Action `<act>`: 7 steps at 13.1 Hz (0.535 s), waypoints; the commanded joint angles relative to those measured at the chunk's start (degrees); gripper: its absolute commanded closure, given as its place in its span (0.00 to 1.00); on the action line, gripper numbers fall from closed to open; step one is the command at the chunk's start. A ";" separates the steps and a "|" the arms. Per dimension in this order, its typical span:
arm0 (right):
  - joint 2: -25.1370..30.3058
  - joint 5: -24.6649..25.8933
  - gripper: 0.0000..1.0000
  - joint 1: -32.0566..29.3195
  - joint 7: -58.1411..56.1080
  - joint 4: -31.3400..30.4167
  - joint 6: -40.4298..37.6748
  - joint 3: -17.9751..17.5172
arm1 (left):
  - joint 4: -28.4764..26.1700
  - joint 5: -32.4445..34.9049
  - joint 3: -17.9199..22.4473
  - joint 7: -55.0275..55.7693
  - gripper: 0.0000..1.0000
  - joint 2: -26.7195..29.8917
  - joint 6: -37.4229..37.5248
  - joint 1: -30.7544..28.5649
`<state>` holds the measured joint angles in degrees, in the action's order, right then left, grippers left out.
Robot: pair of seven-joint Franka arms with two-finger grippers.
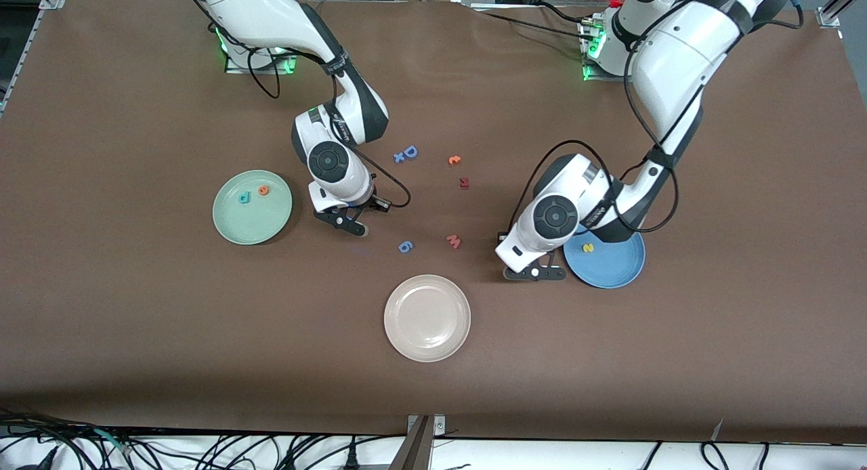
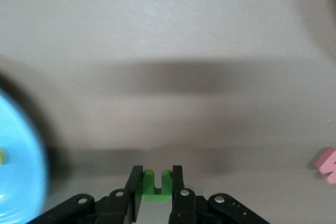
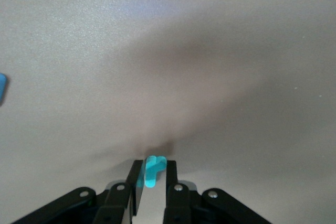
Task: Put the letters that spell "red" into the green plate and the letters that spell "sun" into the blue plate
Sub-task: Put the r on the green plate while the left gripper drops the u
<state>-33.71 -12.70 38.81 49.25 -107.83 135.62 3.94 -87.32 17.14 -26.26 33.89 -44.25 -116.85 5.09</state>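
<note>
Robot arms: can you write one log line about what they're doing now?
left gripper: shut on small green arch-shaped toy letter, beside round blue plastic plate | right gripper: shut on tiny teal toy letter

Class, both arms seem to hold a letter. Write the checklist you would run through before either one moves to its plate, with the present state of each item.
1. Left hand shut on green arch letter: ok.
2. Right hand shut on teal r: ok.
3. Green plate holds d and e: ok.
4. Blue plate holds one yellow letter: ok.
5. Second yellow letter located: cannot tell.
</note>
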 commanded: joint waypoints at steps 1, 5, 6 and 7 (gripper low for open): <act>-0.56 -0.31 0.75 0.74 0.32 -0.18 1.58 0.19 | 1.72 1.67 -0.11 -7.05 1.00 2.15 5.13 -1.82; -1.09 -0.31 0.75 1.09 0.23 -0.18 2.55 0.19 | 1.63 1.75 0.16 -21.47 1.00 2.15 5.76 -8.68; -1.09 -0.23 0.75 1.09 0.23 -0.27 2.55 0.19 | 1.46 2.45 0.59 -24.11 1.00 2.15 5.76 -10.08; -1.18 -0.22 0.75 1.09 0.15 -0.36 2.55 0.19 | 1.02 3.50 0.68 -26.22 1.00 2.15 5.76 -10.97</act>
<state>-34.16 -12.69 39.21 49.25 -107.84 136.80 3.95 -85.56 18.00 -25.37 12.13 -42.49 -111.88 -4.23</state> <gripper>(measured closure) 0.749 0.740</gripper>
